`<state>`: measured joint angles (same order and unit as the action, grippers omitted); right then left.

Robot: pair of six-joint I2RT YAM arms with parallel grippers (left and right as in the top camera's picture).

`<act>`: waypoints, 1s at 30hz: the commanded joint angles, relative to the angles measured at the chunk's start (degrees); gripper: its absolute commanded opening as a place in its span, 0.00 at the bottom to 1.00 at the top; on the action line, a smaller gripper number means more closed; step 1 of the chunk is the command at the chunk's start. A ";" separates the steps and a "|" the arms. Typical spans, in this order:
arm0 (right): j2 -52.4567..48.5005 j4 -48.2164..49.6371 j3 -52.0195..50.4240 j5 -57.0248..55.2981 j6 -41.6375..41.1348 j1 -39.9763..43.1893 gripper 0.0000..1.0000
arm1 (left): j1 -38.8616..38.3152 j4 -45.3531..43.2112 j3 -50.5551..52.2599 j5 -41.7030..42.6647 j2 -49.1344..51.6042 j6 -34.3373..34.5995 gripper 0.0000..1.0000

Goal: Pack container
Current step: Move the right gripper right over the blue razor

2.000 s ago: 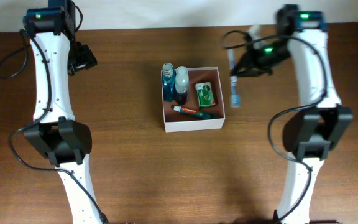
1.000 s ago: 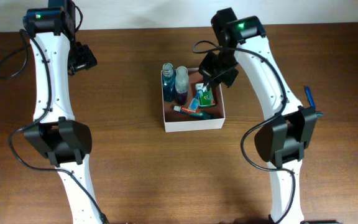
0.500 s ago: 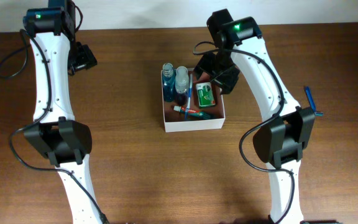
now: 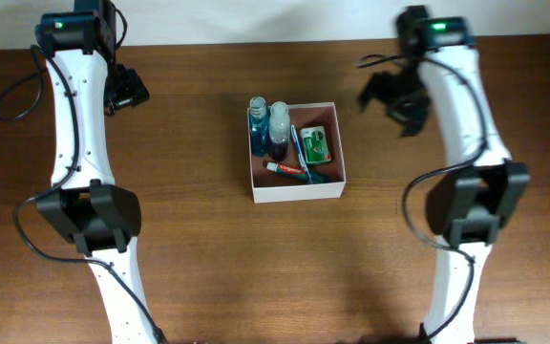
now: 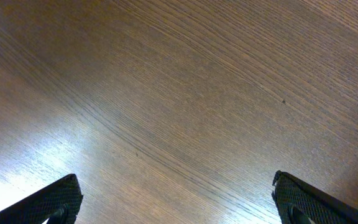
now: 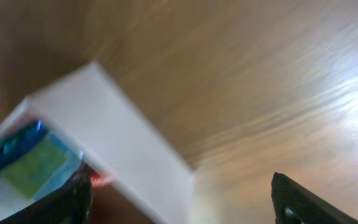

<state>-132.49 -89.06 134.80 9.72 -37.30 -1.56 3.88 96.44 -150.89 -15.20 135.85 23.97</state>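
Two grippers, both empty. The right gripper (image 4: 392, 105) had its jaws wide apart with nothing between them; it hung above the wooden table (image 4: 199, 239), near the far right corner of the container (image 4: 299, 189), and was blurred in the overhead view. Its wrist view, also blurred, took in one white outer wall of the container at lower left. The left gripper (image 4: 127, 89) had its jaws spread fully over bare wood at the far left, well apart from the container. The container sat open at mid-table. Its contents were one blue bottle (image 4: 257, 129) in the far left corner, one purple bottle (image 4: 278, 136) just beside it, one blue toothbrush (image 4: 298, 148), one green packet (image 4: 316, 145) at the right, and one toothpaste tube (image 4: 287, 169) lying along the near side.
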 commanded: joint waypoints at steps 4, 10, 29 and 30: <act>0.70 2.91 0.83 -3.04 24.48 11.54 0.99 | 0.15 0.04 0.11 -0.02 -1.73 -0.48 0.99; 0.59 2.93 -0.63 -7.19 40.54 19.34 0.99 | 0.15 0.04 0.11 -0.02 -1.73 -0.48 0.99; 0.48 15.69 -14.29 -6.71 53.44 28.02 0.99 | 0.15 0.04 0.11 0.00 -1.73 -0.48 0.99; 0.48 17.05 -15.41 -6.71 53.72 27.87 0.99 | 0.15 0.07 0.11 0.00 -1.73 -0.48 0.99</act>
<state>-132.49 -73.97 122.39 1.54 12.86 26.81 3.88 96.42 -150.89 -15.20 135.85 23.97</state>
